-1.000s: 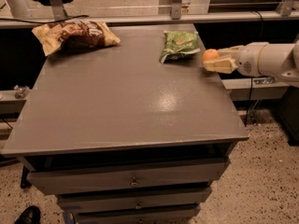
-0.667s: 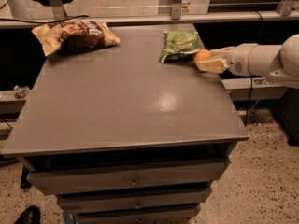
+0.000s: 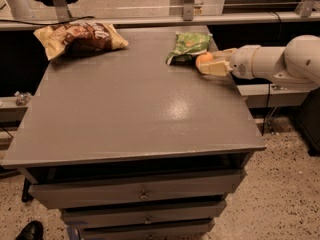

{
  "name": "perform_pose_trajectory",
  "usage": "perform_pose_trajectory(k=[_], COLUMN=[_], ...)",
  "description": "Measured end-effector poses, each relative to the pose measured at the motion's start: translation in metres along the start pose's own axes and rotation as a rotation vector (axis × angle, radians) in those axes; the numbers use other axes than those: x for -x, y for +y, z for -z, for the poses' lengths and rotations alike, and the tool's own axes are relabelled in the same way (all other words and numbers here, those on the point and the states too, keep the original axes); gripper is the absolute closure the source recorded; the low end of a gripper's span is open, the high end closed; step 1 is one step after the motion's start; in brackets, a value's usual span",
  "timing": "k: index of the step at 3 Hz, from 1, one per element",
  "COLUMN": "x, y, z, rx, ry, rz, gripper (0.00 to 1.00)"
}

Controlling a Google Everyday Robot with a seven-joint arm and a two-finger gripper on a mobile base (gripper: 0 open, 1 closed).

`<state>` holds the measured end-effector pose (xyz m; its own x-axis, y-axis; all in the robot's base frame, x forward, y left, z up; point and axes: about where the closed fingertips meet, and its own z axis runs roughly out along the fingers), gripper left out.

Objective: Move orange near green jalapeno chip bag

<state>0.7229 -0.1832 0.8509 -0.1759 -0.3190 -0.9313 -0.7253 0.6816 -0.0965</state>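
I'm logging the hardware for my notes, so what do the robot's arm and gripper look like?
The arm is smooth off-white, made of rounded tubular segments ending in a bulbous joint at the picture's right edge; no cables show on it. The gripper, at the table's right rear edge beside the green chip bag, has flat, pale cream-yellow fingers.

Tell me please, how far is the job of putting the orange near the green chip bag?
Done: the small round orange fruit is right beside the glossy light-green chip bag, at the grey table's right edge. In hand: the cream two-finger gripper is letting go of it. Left: finish releasing and withdraw.
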Motion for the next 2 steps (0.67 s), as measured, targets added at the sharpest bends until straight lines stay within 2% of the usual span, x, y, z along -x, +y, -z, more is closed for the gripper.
perform_pose_trajectory(k=[2], x=[0.0004], y=[0.0040], z=[-0.0038], rx=[0.015], ry=[-0.001], rz=[-0.005], gripper=[0.36])
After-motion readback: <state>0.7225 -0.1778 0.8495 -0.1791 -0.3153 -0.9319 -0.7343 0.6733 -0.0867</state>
